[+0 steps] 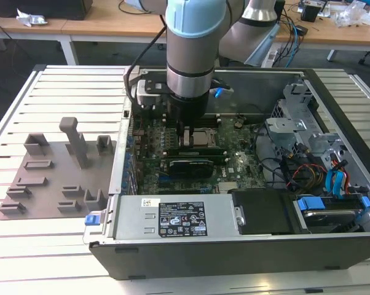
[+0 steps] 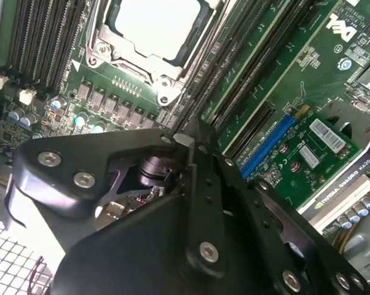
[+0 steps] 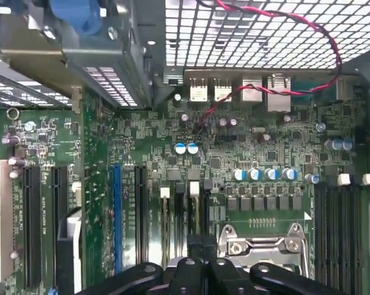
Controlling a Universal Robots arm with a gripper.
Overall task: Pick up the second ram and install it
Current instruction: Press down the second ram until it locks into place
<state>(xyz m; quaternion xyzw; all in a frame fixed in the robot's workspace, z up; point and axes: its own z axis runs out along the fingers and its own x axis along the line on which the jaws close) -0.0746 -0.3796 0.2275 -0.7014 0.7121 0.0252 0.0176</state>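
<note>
Ram [image 3: 196,215]: in the first wrist view a thin pale edge stands in one of the memory slots [image 3: 171,215] just beside the CPU socket [image 3: 265,249], directly under my pincer [image 3: 197,246]. I take that edge for the ram, though most of its length is hidden by my own linkage. In the exterior view my pincer [image 1: 184,132] is lowered inside the open case [image 1: 234,252], over the board [image 1: 234,157], at the socket's [image 1: 201,138] side toward the exterior view's left. In the second wrist view the pincer [image 2: 188,142] sits down on the slot row [image 2: 234,80] that runs alongside the socket [image 2: 154,31]. A blue slot and a graphics card [image 2: 323,163] lie further along the board. Pincer state: I cannot tell from these views whether it is clenched on the ram or not. White slot latches [image 3: 194,188] show at the slot ends near the row of capacitors [image 3: 262,174]. Outside the case, the grey holder tray [image 1: 56,178] lies on the slatted desk [image 1: 25,110], toward the exterior view's left, well apart from my pincer.
</note>
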